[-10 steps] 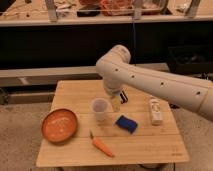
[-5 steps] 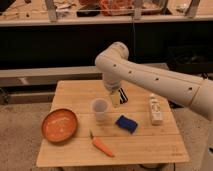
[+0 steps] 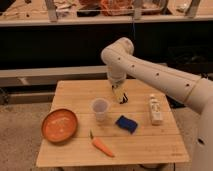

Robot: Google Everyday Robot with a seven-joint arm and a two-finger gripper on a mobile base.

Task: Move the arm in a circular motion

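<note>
The large white glossy arm (image 3: 150, 70) with small dark dots reaches in from the right edge, bends at a bulbous joint (image 3: 117, 52) above the table's far side and hangs down. Its gripper (image 3: 120, 95) points down over the middle of the wooden table (image 3: 75, 90), just right of and behind a clear plastic cup (image 3: 100, 109). It holds nothing that I can make out.
On the table are an orange bowl (image 3: 59, 125) at the left, a carrot (image 3: 102, 146) at the front, a blue sponge (image 3: 126, 123) in the middle and a white bottle (image 3: 155, 109) lying at the right. A dark shelf unit (image 3: 75, 30) stands behind the table.
The arm's upper joint and gripper have shifted to the right and slightly back over the table. The tabletop things have not moved.
</note>
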